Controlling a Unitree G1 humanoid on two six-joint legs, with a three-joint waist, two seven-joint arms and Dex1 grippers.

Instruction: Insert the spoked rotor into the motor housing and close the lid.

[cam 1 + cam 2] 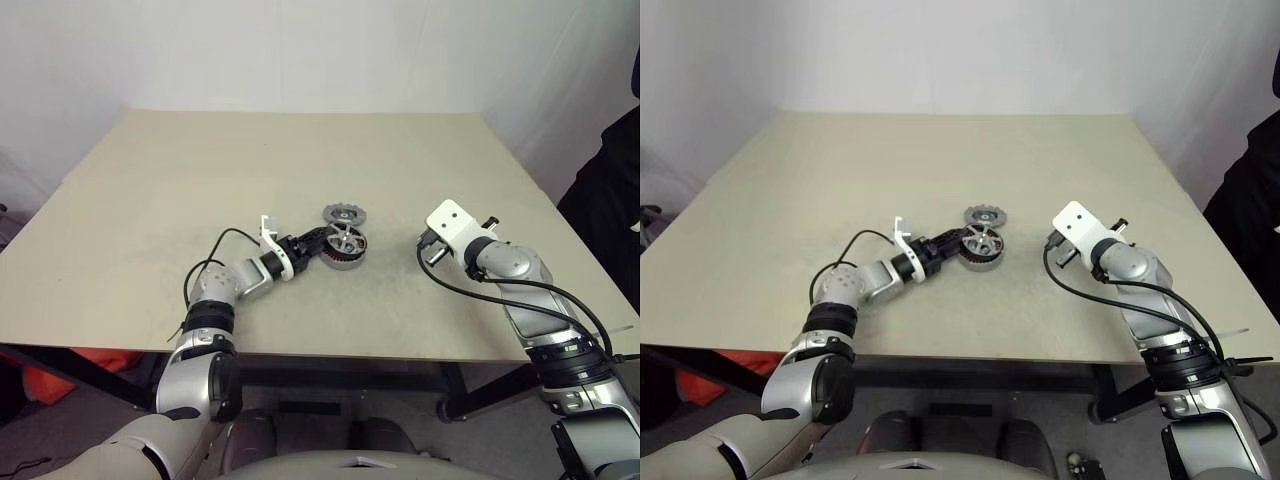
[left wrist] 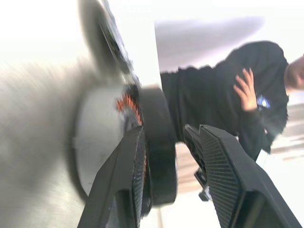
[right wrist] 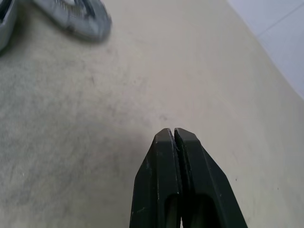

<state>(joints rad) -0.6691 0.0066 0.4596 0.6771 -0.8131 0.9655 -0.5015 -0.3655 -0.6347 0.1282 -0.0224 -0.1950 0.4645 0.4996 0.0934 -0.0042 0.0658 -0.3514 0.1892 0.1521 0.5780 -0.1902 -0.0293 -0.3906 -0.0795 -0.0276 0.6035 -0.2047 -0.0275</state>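
The spoked rotor (image 1: 346, 242) sits in the motor housing (image 1: 341, 260), tilted, with its black rim raised on the side toward the left gripper (image 1: 312, 243). In the left wrist view the copper windings are visible between the rotor rim and the housing wall, so the rotor appears not fully seated. The assembly rests near the middle of the table (image 1: 150, 180). The lid (image 1: 343, 214) lies flat on the table just behind the housing, uncovered and apart from both grippers.

The left gripper lies level at the rotor's edge. Its jaws stand spread; one finger (image 2: 128, 185) lies against the rotor rim and the other stands clear of it, so no pinch is evident. The right gripper (image 3: 174, 137) hovers over bare table, well apart from the parts, with its jaws pressed together and nothing between them.

Step in hand, as judged: the end of rotor insertion, with release under way. The next move calls for confirming that the rotor drops flush into the housing, pressing it level if it does not, then picking up the lid and centring it over the housing.
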